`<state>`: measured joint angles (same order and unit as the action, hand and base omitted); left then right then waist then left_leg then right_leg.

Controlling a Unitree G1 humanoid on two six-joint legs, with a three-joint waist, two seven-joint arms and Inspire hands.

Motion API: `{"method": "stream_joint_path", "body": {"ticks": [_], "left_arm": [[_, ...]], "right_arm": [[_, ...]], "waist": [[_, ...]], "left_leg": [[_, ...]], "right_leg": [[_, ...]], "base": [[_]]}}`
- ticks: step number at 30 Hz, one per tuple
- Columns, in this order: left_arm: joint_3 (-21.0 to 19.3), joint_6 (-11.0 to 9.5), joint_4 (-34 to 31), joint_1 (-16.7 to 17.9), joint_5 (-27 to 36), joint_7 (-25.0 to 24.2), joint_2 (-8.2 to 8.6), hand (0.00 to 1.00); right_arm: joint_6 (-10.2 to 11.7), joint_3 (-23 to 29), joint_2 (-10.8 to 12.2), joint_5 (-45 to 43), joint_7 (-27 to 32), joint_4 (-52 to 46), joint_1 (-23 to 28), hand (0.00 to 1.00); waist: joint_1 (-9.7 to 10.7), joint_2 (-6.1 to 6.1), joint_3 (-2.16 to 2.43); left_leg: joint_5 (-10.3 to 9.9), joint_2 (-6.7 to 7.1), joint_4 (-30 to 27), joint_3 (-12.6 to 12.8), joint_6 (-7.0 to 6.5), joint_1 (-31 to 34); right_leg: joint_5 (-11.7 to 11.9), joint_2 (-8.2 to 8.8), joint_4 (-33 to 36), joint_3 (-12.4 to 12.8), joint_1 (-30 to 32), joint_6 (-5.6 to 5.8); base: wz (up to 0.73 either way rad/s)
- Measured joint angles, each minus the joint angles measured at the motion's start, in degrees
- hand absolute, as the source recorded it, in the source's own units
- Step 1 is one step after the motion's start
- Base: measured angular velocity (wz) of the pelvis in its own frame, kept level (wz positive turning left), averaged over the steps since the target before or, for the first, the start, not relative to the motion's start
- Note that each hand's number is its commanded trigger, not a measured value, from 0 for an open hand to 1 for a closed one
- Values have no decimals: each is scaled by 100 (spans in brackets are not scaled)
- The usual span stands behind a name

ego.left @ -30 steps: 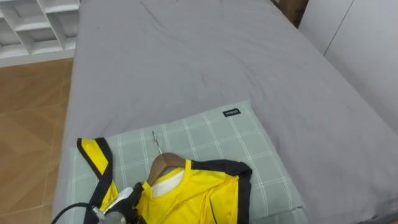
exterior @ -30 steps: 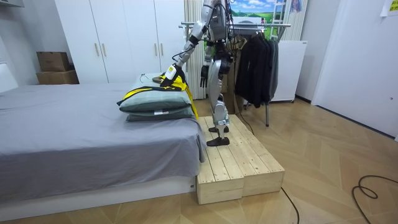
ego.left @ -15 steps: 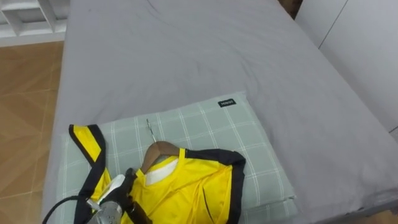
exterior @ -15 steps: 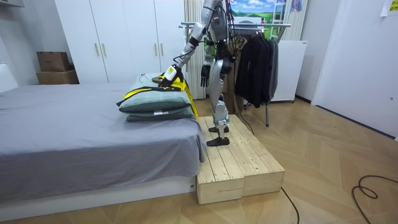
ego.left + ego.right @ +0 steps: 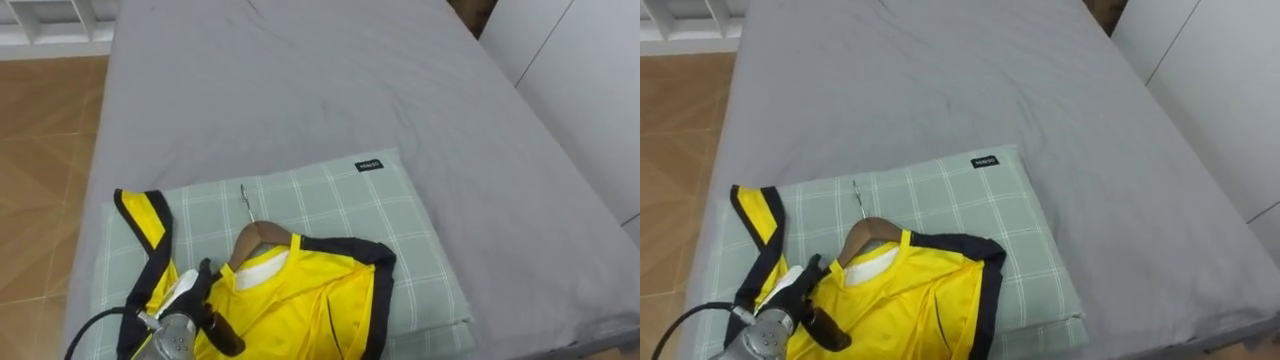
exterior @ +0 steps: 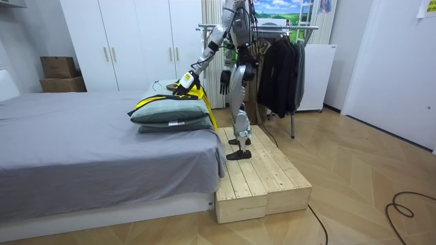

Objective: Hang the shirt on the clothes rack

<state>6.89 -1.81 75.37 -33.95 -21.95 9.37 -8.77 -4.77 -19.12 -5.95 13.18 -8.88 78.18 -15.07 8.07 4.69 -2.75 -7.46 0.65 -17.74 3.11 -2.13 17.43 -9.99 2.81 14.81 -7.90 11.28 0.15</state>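
A yellow shirt (image 5: 300, 305) with dark trim lies on a wooden hanger (image 5: 255, 240), whose metal hook (image 5: 246, 205) points up the bed. Both rest on a green checked pillow (image 5: 330, 205). My left hand (image 5: 190, 310) comes in from the lower left and is over the shirt's left shoulder, dark fingers open. In the room view that hand (image 6: 185, 83) reaches out to the shirt (image 6: 191, 88) on the stacked pillows, while my right hand (image 6: 223, 80) hangs at my side with relaxed fingers.
The pillows lie on a grey bed (image 5: 300, 90). I stand on a wooden platform (image 6: 262, 177) at the bed's end. Behind me is a clothes rack (image 6: 286, 27) with dark garments (image 6: 279, 68). White wardrobes (image 6: 136, 41) line the wall, and a white shelf (image 5: 60, 20) stands beyond the bed.
The eye view has shifted slightly, so the camera moved. My left hand stays over the shirt's shoulder. My body and left arm have shifted slightly in the room view.
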Motion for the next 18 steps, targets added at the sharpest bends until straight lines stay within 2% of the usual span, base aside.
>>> {"method": "stream_joint_path", "body": {"ticks": [2,4,7,11,18], "left_arm": [[-2,-1,-1,-12,3,146,-30,100],[-1,-13,-1,-77,41,234,-175,100],[-1,-24,-2,-93,192,283,-281,100],[-2,23,-3,-93,242,303,-297,100],[-12,144,9,-81,397,250,-200,100]], "right_arm": [[0,0,0,0,2,0,0,0],[3,-1,0,-1,5,0,0,0],[10,-1,0,-1,4,-1,-2,0],[10,-1,0,2,0,-1,-4,0],[21,0,0,7,-1,2,-19,0]], "waist": [[4,-1,0],[12,-1,0],[4,-2,-1],[1,-12,-5],[-13,-47,-28]], "left_leg": [[0,-1,-2,-5,0,0],[0,2,1,-11,0,0],[0,9,12,-17,0,1],[0,7,23,-19,0,-2],[-2,4,62,-22,2,3]], "right_leg": [[1,-1,2,-2,-2,-2],[1,0,1,-6,-4,-2],[1,4,-7,-5,-5,-1],[1,3,-13,-9,-5,-1],[4,0,-12,-25,6,-4]], "base": [[0],[0],[0],[0],[0]]}}
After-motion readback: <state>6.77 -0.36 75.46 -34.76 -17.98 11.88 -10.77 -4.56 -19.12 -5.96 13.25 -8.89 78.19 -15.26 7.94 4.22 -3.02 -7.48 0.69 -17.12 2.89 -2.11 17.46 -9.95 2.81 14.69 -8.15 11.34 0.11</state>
